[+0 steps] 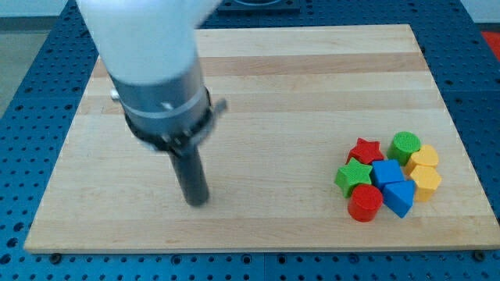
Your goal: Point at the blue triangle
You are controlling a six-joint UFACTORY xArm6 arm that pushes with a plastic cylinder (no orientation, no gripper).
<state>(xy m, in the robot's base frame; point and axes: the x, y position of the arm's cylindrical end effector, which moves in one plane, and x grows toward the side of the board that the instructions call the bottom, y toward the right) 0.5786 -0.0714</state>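
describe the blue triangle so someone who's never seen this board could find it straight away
Go to the block cluster near the wooden board's lower right corner. The blue triangle sits on its bottom edge, between the red cylinder and a yellow block. Unlike the blue cube just above, it is wedge-shaped.

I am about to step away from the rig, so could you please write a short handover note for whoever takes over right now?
My tip is moving just over the wooden board, toward the view's bottom left, far from every block and touching none.
The blue triangle lies in a tight cluster at the view's lower right, next to the red cylinder, just below the blue cube and beside the yellow blocks. The red star, green star and green cylinder are also in the cluster.
Done: nothing yet; the triangle is not pointed at.
Left: bring the tip across to the view's right, up to the blue triangle.
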